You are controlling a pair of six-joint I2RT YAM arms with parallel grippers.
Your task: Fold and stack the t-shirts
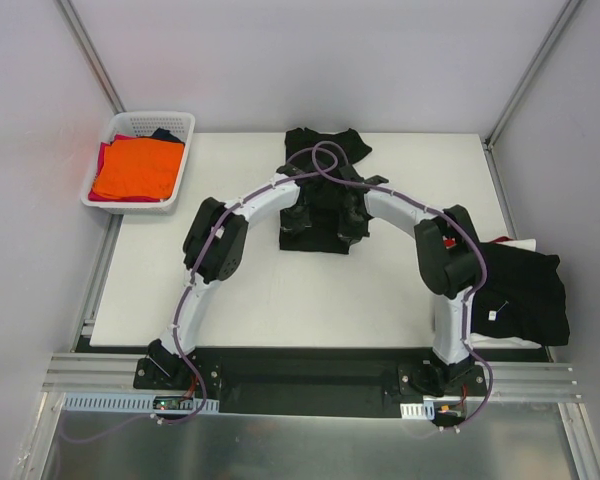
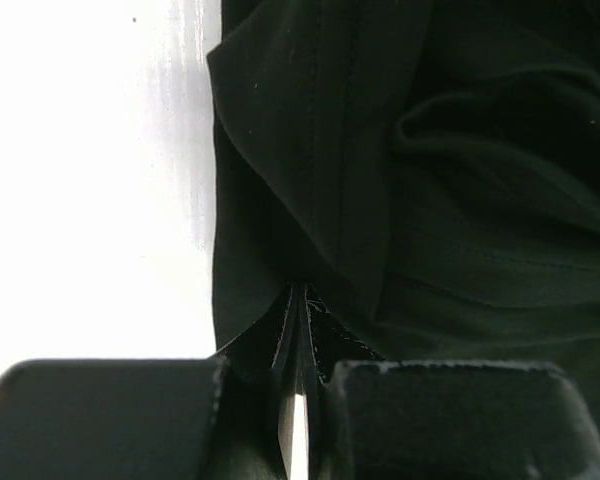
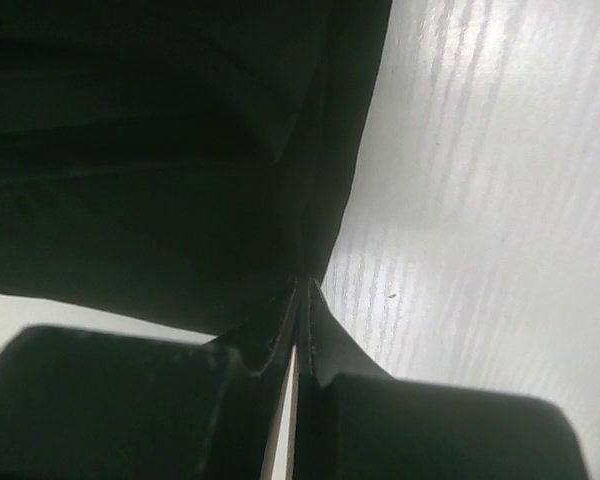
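Top external view: white plastic lattice basket (image 1: 150, 116), upper left, holds an orange cloth t-shirt (image 1: 135, 168) — left gripper (image 2: 300, 330) and right gripper (image 3: 302, 300) both pinch the black cloth t-shirt (image 1: 325, 150), centre.

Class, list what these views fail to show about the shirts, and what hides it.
- Top view: left arm and right arm cover both sides of the middle black t-shirt, hiding its fold outline.
- Top view: the orange t-shirt covers whatever lies beneath it in the basket.
- Top view: the right arm overlaps the black pile; its shirt count is unclear.
- Wrist views: dark cloth runs off the frame edges.
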